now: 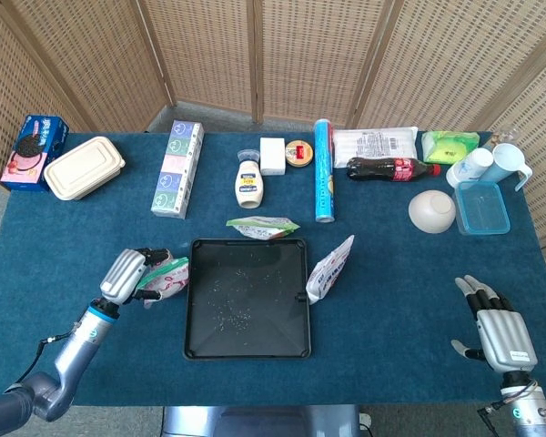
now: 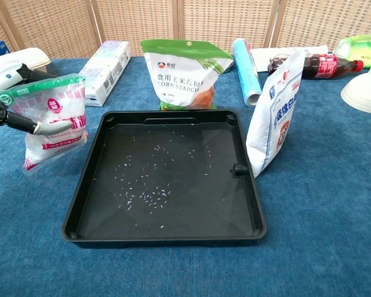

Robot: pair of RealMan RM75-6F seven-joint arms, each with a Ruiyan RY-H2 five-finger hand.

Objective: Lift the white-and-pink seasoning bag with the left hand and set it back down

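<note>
The white-and-pink seasoning bag (image 2: 54, 119) with a green top strip stands upright just left of the black tray (image 2: 86, 192), its bottom at or near the blue cloth. My left hand (image 2: 9, 93) grips its upper part, fingers wrapped around the front. From the head camera the bag (image 1: 166, 276) shows beside my left hand (image 1: 127, 273) at the tray's left edge (image 1: 190, 300). My right hand (image 1: 499, 326) lies open, fingers spread, at the table's near right corner, holding nothing.
A corn starch bag (image 2: 182, 74) stands behind the tray; a white-and-blue bag (image 2: 273, 114) leans on its right rim. Boxes, a mayonnaise bottle (image 1: 248, 185), a blue roll (image 1: 323, 169), a cola bottle (image 1: 393, 168), a bowl (image 1: 431, 210) and containers line the far edge.
</note>
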